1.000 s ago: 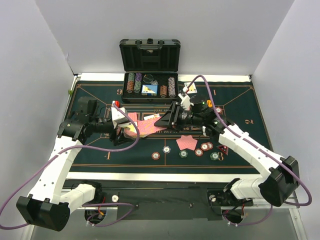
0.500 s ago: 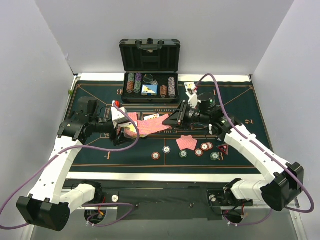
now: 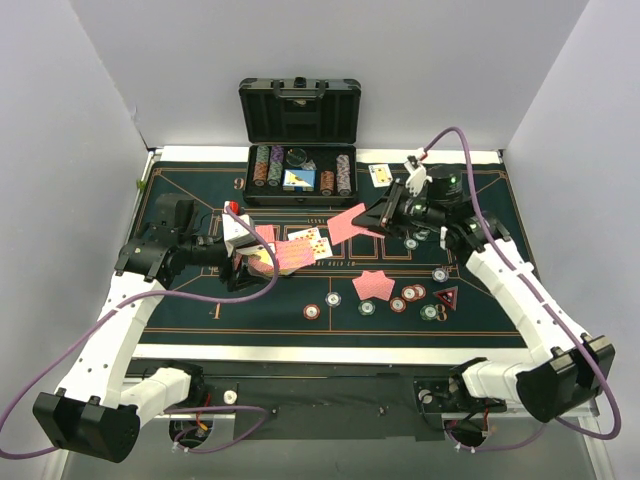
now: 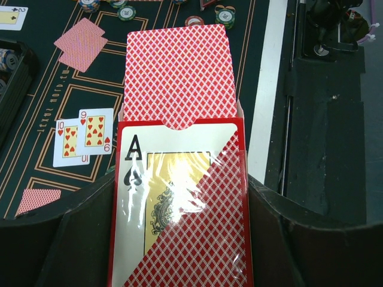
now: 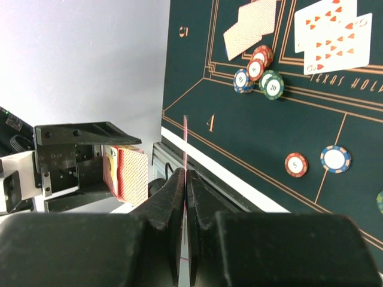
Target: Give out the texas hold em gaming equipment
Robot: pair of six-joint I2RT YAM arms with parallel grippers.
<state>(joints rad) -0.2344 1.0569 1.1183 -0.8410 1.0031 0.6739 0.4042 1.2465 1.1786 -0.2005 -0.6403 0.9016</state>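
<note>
My left gripper [image 4: 179,251] is shut on a red card box [image 4: 179,203] with the red-backed deck [image 4: 176,75] sticking out of its open end; in the top view the left gripper [image 3: 250,258] hangs over the left half of the felt. My right gripper [image 5: 185,179] is shut on one red-backed card [image 5: 185,143], seen edge-on. In the top view that card [image 3: 345,222] hangs above the felt, held by the right gripper [image 3: 383,214]. A ten and a nine of hearts [image 3: 310,243] lie face up. Two face-down cards [image 3: 372,285] lie in front.
The open black case [image 3: 300,140] with racked chips stands at the back. Loose chips [image 3: 398,303] and a dark red triangular marker [image 3: 446,296] lie front right, with single chips [image 3: 313,311] nearby. Another face-up card [image 3: 380,175] lies at the back.
My right gripper has shut on a card at the deck and carried it right and toward the back. The left arm with the box has not moved.
</note>
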